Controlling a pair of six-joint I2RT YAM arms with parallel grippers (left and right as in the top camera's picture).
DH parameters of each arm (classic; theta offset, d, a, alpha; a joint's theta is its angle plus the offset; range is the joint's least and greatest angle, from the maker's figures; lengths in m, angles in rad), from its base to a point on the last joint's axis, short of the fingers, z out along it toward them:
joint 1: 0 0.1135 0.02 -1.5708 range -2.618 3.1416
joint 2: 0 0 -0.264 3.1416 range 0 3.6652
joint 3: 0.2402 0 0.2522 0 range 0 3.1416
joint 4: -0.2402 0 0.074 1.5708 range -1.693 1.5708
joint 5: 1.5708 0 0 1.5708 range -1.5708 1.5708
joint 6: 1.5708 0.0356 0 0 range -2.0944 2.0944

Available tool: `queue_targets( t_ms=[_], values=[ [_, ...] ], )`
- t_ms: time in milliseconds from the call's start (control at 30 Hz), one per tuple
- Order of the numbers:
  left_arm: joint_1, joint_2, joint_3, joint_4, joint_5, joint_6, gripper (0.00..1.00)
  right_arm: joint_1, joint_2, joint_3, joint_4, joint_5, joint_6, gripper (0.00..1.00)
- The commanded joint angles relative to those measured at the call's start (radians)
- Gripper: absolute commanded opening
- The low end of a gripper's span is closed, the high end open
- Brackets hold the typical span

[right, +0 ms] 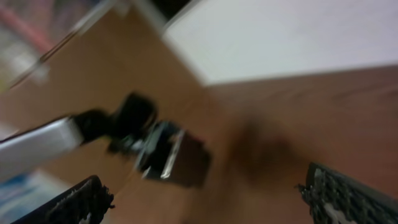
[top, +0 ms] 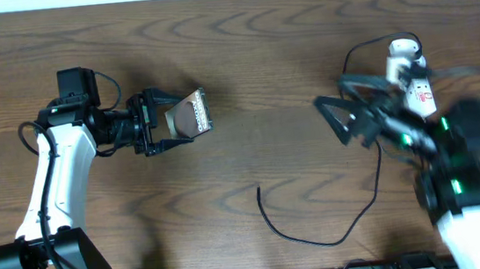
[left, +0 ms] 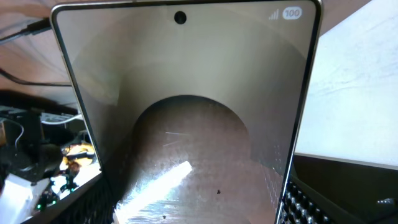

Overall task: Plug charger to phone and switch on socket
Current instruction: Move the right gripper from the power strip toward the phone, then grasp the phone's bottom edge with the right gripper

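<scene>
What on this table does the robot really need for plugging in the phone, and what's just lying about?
Needed:
phone, held in the left gripper
charger, lying loose on the table
socket, far right

Lying about:
nothing loose that I can see, only the wooden table itself

Phone: dark, glossy rectangular slab (top: 189, 113), tilted, clamped in my left pincer (top: 166, 121).
Charger: thin black cable (top: 339, 241), slack curve, free tip well apart from phone.
Socket: white elongated power strip, red markings (top: 413, 78), lying far right.
</scene>
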State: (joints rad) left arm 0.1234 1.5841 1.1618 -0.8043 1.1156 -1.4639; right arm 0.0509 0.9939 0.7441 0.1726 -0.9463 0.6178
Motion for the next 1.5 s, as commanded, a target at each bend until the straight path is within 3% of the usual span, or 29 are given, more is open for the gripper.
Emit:
queue_targets(
  t_ms=[0,67,133,267,400,700,1167,1467],
  values=[
    [0.004,0.004,0.011,0.001,0.012,0.016,0.07,0.02,0.169,0.034,0.053,-0.274,0.116,0.99],
    [0.004,0.004,0.011,0.001,-0.004,0.016,0.07,0.04,0.271,0.034,0.141,-0.238,0.224,0.99],
    [0.004,0.004,0.011,0.0,-0.034,0.016,0.07,0.066,0.367,0.034,0.226,-0.23,0.31,0.89],
    [0.004,0.004,0.011,0.0,-0.055,0.016,0.07,0.121,0.521,0.034,0.349,-0.191,0.461,0.5],
    [0.004,0.004,0.011,0.0,-0.081,0.018,0.07,0.167,0.593,0.034,0.36,-0.12,0.5,0.56],
    [0.003,0.004,0.011,-0.106,-0.345,0.069,0.07,0.218,0.6,0.034,0.339,-0.089,0.417,0.53],
    [-0.042,0.004,0.011,-0.134,-0.48,0.076,0.07,0.345,0.6,0.034,0.245,-0.027,0.277,0.53],
    [-0.104,0.004,0.011,-0.134,-0.485,0.072,0.07,0.422,0.6,0.034,0.196,0.007,0.237,0.53]
  ],
)
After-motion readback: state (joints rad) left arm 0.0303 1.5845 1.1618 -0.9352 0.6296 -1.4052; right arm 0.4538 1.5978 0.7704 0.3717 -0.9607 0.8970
